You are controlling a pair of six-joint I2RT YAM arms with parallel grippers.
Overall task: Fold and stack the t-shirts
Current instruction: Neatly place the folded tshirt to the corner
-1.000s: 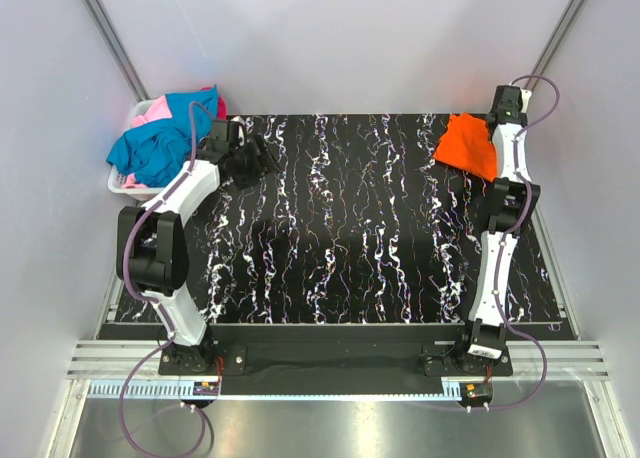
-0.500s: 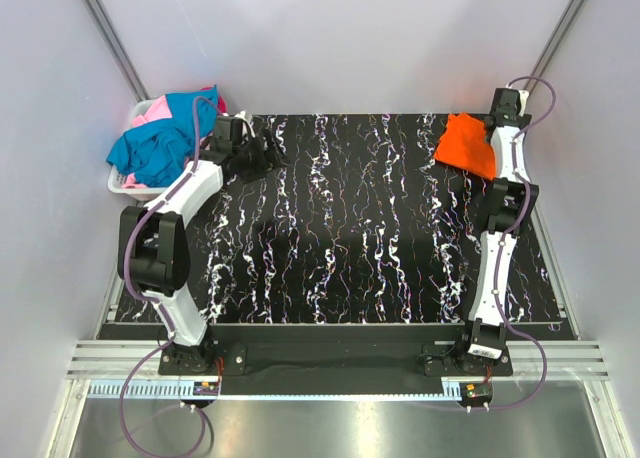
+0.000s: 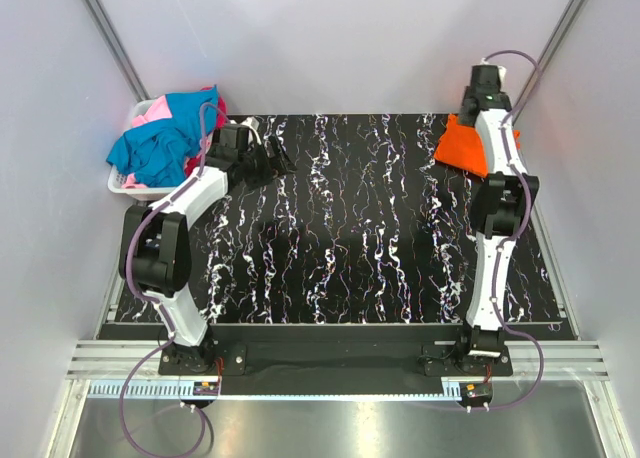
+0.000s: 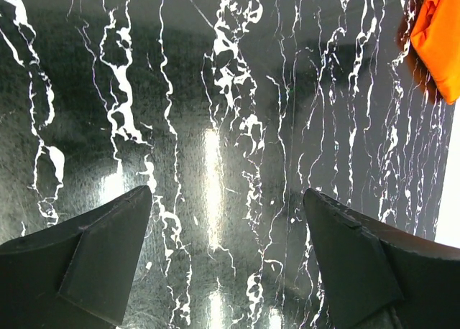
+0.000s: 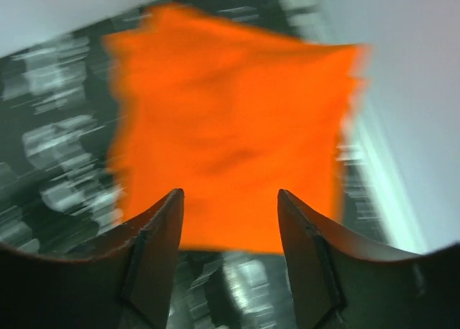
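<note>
An orange t-shirt (image 3: 462, 148) lies in a loosely folded heap on the black, white-veined surface (image 3: 340, 238), at the far corner straight across from the white slatted basket (image 3: 122, 185). The right arm's fingers (image 5: 154, 250) point at the shirt from close by, parted to a middling gap. In the blurred wrist view they pinch nothing, and the orange cloth fills the space beyond their tips. Whether they brush the fabric cannot be told.

More t-shirts are piled in the basket itself and spill over its rim: a teal-blue one (image 3: 160, 146) on top, a pink one (image 3: 150, 113) toward the far side and a red one (image 3: 216, 104) showing at the back edge.

Just beside the basket, on the side facing the orange shirt, the left arm's fingers (image 4: 100, 250) are spread wide over bare marbled surface and grip nothing. Through that arm's wrist camera, a corner of the orange shirt shows at the far end of the surface, well apart from the tips.
</note>
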